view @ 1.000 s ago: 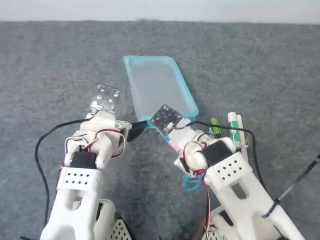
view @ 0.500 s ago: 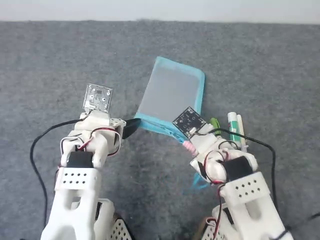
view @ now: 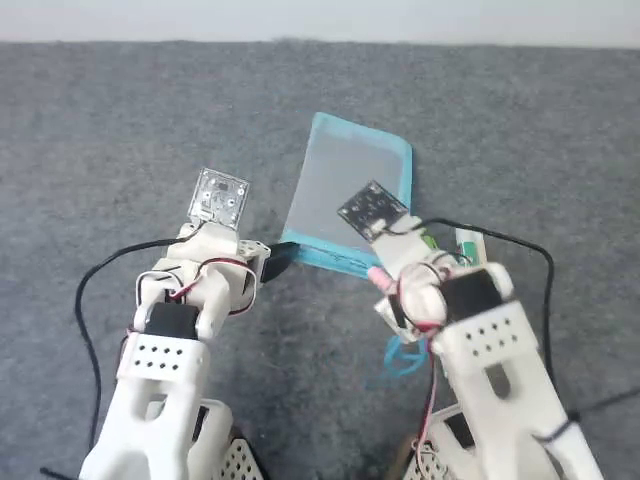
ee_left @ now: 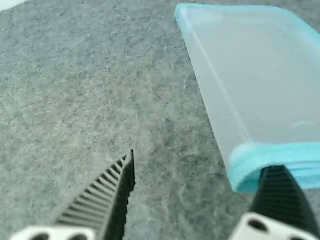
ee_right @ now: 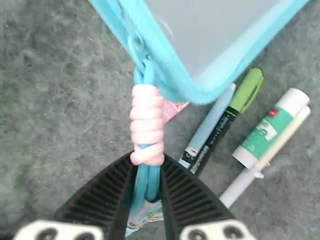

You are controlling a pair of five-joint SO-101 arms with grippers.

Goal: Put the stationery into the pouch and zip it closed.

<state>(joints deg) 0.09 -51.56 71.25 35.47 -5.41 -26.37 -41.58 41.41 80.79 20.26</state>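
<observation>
Grey felt table (view: 120,120) | pouch (view: 350,190) flat, mid-table | right gripper (ee_right: 147,162) clamps zipper cord (ee_right: 146,125) | left gripper (ee_left: 200,165) wide apart, holding nothing, one finger at pouch corner | pens (ee_right: 222,127) beside pouch

White arms (view: 160,385), black cables (view: 79,305), black ribbed claw (ee_right: 148,160)

A robotics lab bench is suggested: a tabletop (view: 100,130) covered in grey felt-like fabric is backed by a plain pale wall (view: 320,18), and a white left arm (view: 160,365) and right arm (view: 495,350) with exposed cables (view: 80,300) are seen.
</observation>
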